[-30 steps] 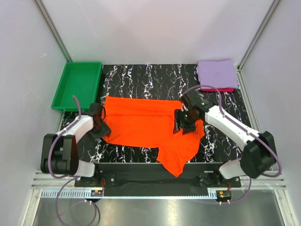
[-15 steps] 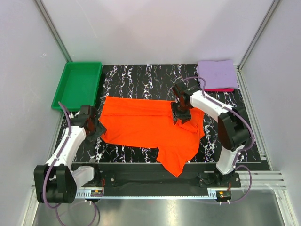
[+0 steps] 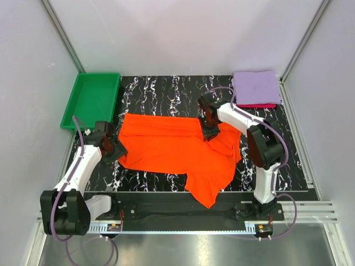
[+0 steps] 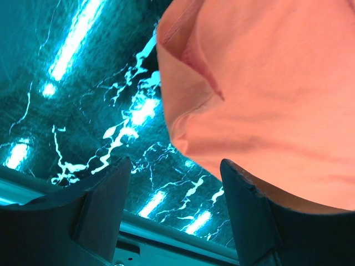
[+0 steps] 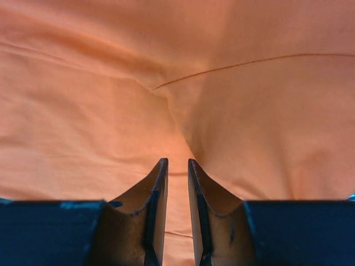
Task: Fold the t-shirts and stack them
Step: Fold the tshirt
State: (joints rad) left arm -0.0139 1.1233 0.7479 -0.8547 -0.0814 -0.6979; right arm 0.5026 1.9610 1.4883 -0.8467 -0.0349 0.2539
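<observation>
left arm (image 3: 82, 167) extends forward on its own side; left gripper (image 4: 175, 166) low, jaws wide apart. right arm (image 3: 239, 117) bent inward; right gripper (image 5: 176, 163) pointing down, jaws a narrow slit apart.

You have 3 plain, unpatterned t-shirts in the top view. The large orange-red t-shirt (image 3: 166, 147) is bright and even in tone. The lavender t-shirt (image 3: 255, 87) is a pale purple, and the crimson-pink t-shirt (image 3: 260, 105) shows only as a thin strip. Your wrist views wash the orange-red cloth to a softer peach. The table (image 3: 161, 94) is black with white marble veining, which turns teal with glaring streaks in the left wrist view. The tray (image 3: 91, 102) is solid green. The left arm (image 3: 83, 166) and right arm (image 3: 236, 115) are white with black joints.
</observation>
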